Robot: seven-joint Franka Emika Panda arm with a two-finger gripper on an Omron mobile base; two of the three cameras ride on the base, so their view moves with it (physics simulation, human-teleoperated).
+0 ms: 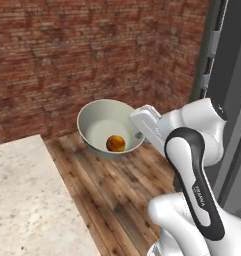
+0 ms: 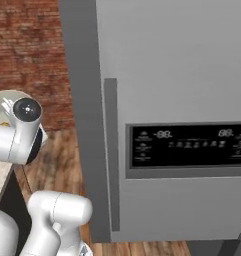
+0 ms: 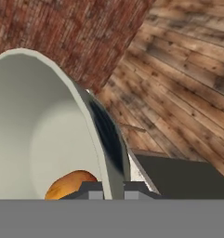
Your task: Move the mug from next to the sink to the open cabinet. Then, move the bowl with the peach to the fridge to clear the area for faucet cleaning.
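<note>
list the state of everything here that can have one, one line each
bowl: held up off the wooden floor, gripped at its rim, tilted, peach inside
peach: resting low inside the bowl
gripper: shut on the bowl's rim, one finger on each side of the wall
fridge: door shut, display panel lit
counter: bare where visible

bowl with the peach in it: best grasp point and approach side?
The rim wall, one finger inside and one outside, as the gripper has it now. The bowl is wide with a thin flared wall; the peach sits low inside, so come over the near rim, clear of it.
</note>
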